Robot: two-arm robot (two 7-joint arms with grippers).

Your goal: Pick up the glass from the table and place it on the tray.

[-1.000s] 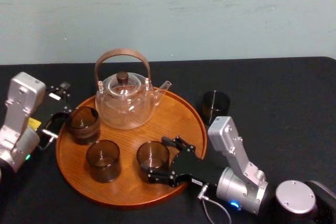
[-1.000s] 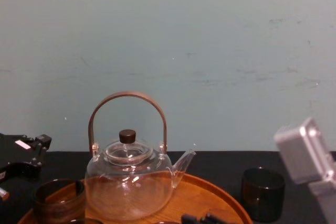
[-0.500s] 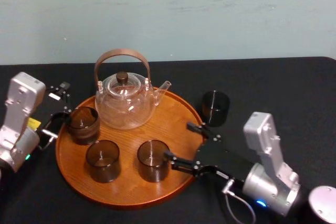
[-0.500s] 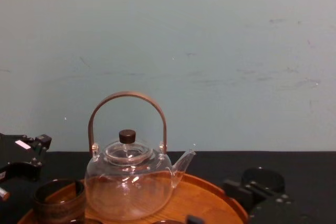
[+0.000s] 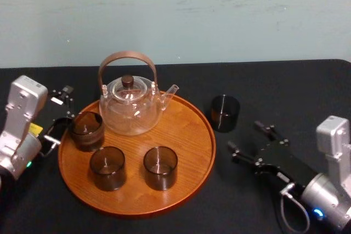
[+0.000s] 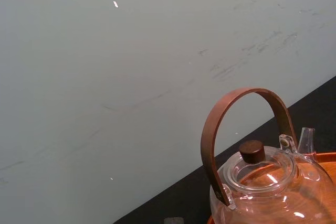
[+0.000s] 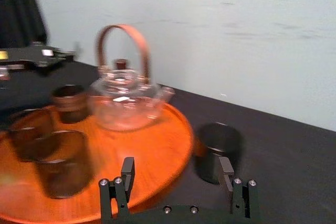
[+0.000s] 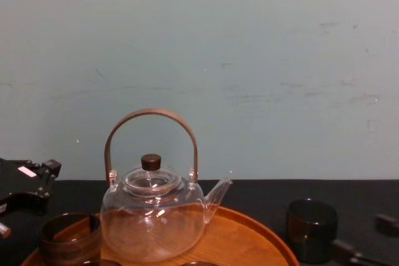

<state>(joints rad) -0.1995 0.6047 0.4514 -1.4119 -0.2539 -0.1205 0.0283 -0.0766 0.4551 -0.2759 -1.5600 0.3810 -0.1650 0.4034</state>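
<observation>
Underneath, black table, pale wall.

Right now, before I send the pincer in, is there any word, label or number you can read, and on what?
No readable text anywhere.
On the left pincer, beside the tray, a white tag: too small to read.
On the left arm, a yellow sticker: too small to read.
On the right pincer and the glass: no markings visible.

The tray is a large, round, orange-brown wooden disc with a low raised rim, lying flat on the black counter. The glass is a short, dark, smoky tumbler. It stands upright, mouth up, on the counter just outside the tray's rim at two o'clock, not touching it.
</observation>
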